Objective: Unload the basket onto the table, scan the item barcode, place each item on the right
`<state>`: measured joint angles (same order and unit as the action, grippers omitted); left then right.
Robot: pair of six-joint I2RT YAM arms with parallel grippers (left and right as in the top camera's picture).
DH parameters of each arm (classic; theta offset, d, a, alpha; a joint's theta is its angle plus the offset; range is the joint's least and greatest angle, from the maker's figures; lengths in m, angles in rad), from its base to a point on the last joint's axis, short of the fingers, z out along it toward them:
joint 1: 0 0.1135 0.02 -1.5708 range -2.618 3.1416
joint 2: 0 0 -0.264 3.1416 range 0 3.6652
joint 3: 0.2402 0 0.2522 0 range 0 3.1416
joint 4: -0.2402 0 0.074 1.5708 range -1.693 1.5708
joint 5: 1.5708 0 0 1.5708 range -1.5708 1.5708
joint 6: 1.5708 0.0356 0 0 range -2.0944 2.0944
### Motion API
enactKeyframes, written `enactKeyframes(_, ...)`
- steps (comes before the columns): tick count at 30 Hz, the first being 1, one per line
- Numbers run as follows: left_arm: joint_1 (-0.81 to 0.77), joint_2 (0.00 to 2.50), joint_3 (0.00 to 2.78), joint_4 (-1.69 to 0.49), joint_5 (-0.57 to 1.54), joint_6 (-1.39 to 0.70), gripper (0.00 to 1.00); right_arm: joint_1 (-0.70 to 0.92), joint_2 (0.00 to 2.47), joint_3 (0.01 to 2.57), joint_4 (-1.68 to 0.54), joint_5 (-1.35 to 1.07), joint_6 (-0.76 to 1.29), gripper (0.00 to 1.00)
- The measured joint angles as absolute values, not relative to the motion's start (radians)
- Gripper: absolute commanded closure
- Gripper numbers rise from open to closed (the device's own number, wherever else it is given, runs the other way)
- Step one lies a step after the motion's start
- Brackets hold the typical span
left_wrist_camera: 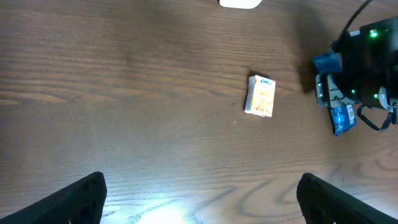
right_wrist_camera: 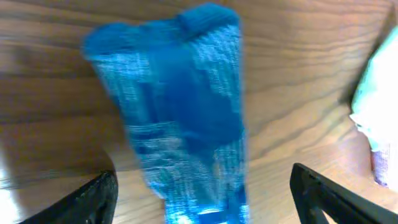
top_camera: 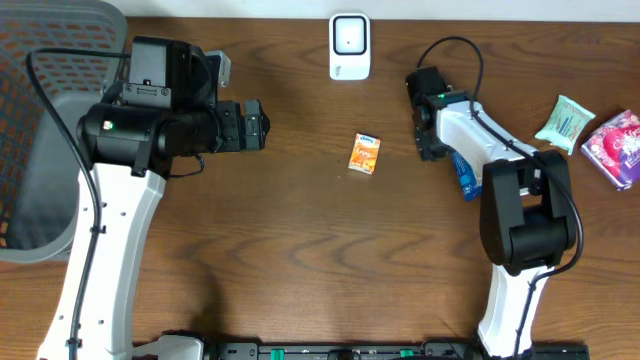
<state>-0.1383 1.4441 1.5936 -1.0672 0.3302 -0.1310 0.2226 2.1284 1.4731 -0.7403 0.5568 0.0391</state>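
Closest beneath the overhead lens loomed the two arms. The left gripper (top_camera: 262, 127) hovered over the left half of the counter (top_camera: 250, 260), beside a grey basket (top_camera: 40, 150). The right gripper (top_camera: 436, 148) sat low on the right, with a blue packet (top_camera: 466, 178) partly tucked under its arm. A small orange box (top_camera: 365, 154) lay alone mid-counter, with the white scanner (top_camera: 349, 45) at the far edge beyond it. A green tissue pack (top_camera: 565, 122) and a pink packet (top_camera: 617, 147) lay at the far right.

From the left wrist, the left jaws stood spread wide with nothing between them. The orange box (left_wrist_camera: 260, 96) lay well ahead, and the blue packet (left_wrist_camera: 341, 118) lay further right beneath the other arm.

From the right wrist, the blue packet (right_wrist_camera: 180, 112) filled the view, blurred and flat on the wood. The right jaws stood apart on either side of its near end, released rather than pinching it. No barcode could be made out. The packet looked like a light, soft film pouch, likely to flex and slip. It would probably be best pinched firmly across its narrow width near the middle, leaving the printed face clear for the scanner.
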Motion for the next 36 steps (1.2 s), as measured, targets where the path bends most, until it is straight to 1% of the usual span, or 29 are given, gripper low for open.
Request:
enactKeyframes(3,-0.138,1.444,1.594,-1.067,0.331,-0.131,0.02,0.198,2.112,1.435,-0.693,0.542,0.025,0.29)
enactKeyframes(4,-0.138,1.444,1.594,-1.067,0.331,-0.131,0.02,0.19,2.107,1.425,-0.682,0.535,0.022,0.38)
enactKeyframes(5,-0.138,1.444,1.594,-1.067,0.331,-0.131,0.02,0.182,2.1,1.409,-0.666,0.525,0.017,0.63)
enactKeyframes(6,-0.138,1.444,1.594,-1.067,0.33,-0.131,0.02,0.175,2.097,1.398,-0.659,0.509,0.01,0.76)
enactKeyframes(7,-0.138,1.444,1.594,-1.067,0.331,-0.131,0.02,0.174,2.096,1.393,-0.659,0.49,0.012,0.81)
enactKeyframes(8,-0.138,1.444,1.594,-1.067,0.33,-0.131,0.02,0.171,2.097,1.385,-0.661,0.483,0.017,0.95)
enactKeyframes(9,-0.138,1.444,1.594,-1.067,0.33,-0.131,0.02,0.17,2.097,1.378,-0.662,0.472,0.025,0.99)
enactKeyframes(14,-0.138,1.444,1.594,-1.067,0.331,-0.131,0.02,0.151,2.097,1.393,-0.691,0.408,0.088,0.99)
enactKeyframes(17,-0.138,1.444,1.594,-1.067,0.331,-0.131,0.02,0.122,2.097,1.439,-0.771,0.276,0.113,0.99)
enactKeyframes(19,-0.138,1.444,1.594,-1.066,0.33,-0.131,0.02,0.093,2.104,1.484,-0.831,0.126,0.122,0.99)
enactKeyframes(20,-0.138,1.444,1.594,-1.067,0.33,-0.131,0.02,0.067,2.111,1.518,-0.863,-0.051,0.123,0.99)
enactKeyframes(21,-0.138,1.444,1.594,-1.067,0.331,-0.131,0.02,0.057,2.115,1.529,-0.87,-0.124,0.125,0.99)
enactKeyframes(22,-0.138,1.444,1.594,-1.067,0.33,-0.131,0.02,0.035,2.123,1.544,-0.872,-0.277,0.125,0.99)
enactKeyframes(26,-0.138,1.444,1.594,-1.067,0.331,-0.131,0.02,-0.018,2.139,1.549,-0.861,-0.63,0.126,0.99)
enactKeyframes(28,-0.138,1.444,1.594,-1.067,0.331,-0.131,0.02,-0.049,2.14,1.538,-0.827,-0.799,0.127,0.99)
enactKeyframes(31,-0.138,1.444,1.594,-1.067,0.33,-0.131,0.02,-0.077,2.141,1.485,-0.739,-0.952,0.146,0.99)
enactKeyframes(34,-0.138,1.444,1.594,-1.068,0.331,-0.131,0.02,-0.098,2.177,1.383,-0.516,-1.11,0.233,0.99)
enactKeyframes(35,-0.138,1.444,1.594,-1.067,0.33,-0.131,0.02,-0.106,2.202,1.355,-0.461,-1.162,0.272,0.98)
enactKeyframes(36,-0.138,1.444,1.594,-1.067,0.33,-0.131,0.02,-0.123,2.23,1.329,-0.404,-1.205,0.318,0.88)
